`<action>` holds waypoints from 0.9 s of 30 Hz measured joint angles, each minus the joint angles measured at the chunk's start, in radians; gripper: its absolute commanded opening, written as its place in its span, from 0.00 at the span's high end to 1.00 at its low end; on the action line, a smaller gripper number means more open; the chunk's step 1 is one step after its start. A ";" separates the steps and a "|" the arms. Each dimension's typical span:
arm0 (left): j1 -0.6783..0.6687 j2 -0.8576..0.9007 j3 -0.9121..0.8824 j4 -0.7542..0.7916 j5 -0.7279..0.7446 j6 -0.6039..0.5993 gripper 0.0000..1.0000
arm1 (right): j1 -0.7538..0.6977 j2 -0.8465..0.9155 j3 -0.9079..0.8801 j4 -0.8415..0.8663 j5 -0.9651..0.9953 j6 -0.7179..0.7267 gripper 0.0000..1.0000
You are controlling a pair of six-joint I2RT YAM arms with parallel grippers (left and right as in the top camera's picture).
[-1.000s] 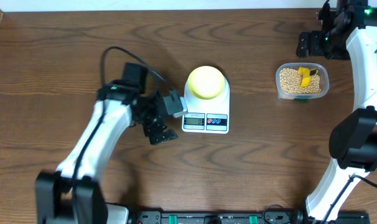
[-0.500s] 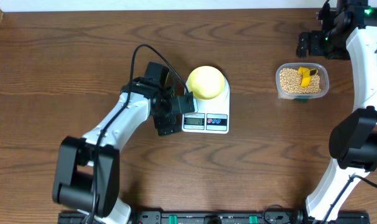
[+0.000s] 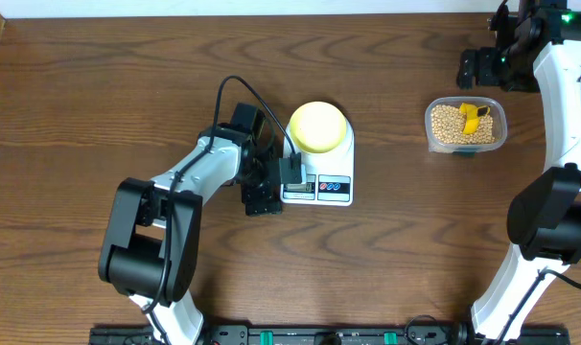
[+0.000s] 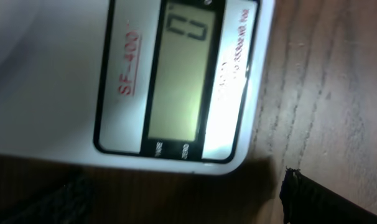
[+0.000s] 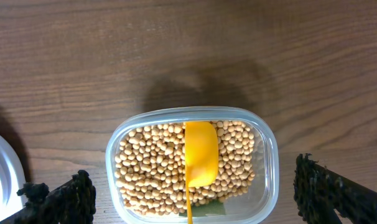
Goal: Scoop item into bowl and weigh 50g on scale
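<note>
though blurred up close, scale display cut off at top, both jaws spread wide

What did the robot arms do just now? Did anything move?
The left gripper swung right across the wooden table to the white flat kitchen scale, by its display, open and holding nothing. Nothing was grabbed or dropped. The right gripper, the pale yellow-green bowl on the scale, and the clear plastic tub of tan beans with its yellow scoop stayed put.
</note>
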 measured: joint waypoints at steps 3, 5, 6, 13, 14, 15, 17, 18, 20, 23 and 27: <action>-0.005 0.007 0.004 0.000 0.020 0.034 0.02 | 0.000 0.000 0.000 0.000 0.000 0.000 0.01; -0.008 0.007 0.005 0.000 0.016 0.048 0.02 | 0.000 0.000 0.000 0.000 0.000 0.000 0.01; -0.008 0.007 0.005 0.000 0.015 0.054 0.02 | 0.000 0.000 0.000 0.000 0.000 0.000 0.01; -0.008 0.007 0.005 0.000 0.002 0.105 0.02 | 0.000 0.000 0.000 0.000 0.000 0.000 0.01; -0.008 0.007 0.005 0.000 0.000 0.108 0.03 | 0.000 0.000 0.000 0.000 0.000 0.000 0.01; -0.008 0.008 0.005 0.000 0.000 0.113 0.02 | 0.000 0.000 0.000 0.000 0.000 0.000 0.01; -0.008 0.008 0.005 0.000 0.000 0.120 0.02 | 0.000 0.000 0.000 0.000 0.000 0.000 0.01; -0.007 0.008 0.005 0.000 0.000 0.123 0.02 | 0.000 0.000 0.000 0.000 0.000 0.000 0.01; -0.006 0.008 0.005 0.001 0.001 0.127 0.02 | 0.000 0.000 0.000 0.000 0.000 0.000 0.01; -0.006 0.008 0.005 0.002 0.001 0.130 0.03 | 0.000 0.000 0.000 0.000 0.000 0.000 0.01; -0.006 0.008 0.005 0.004 0.001 0.130 0.02 | 0.000 0.000 0.000 0.000 0.000 0.000 0.01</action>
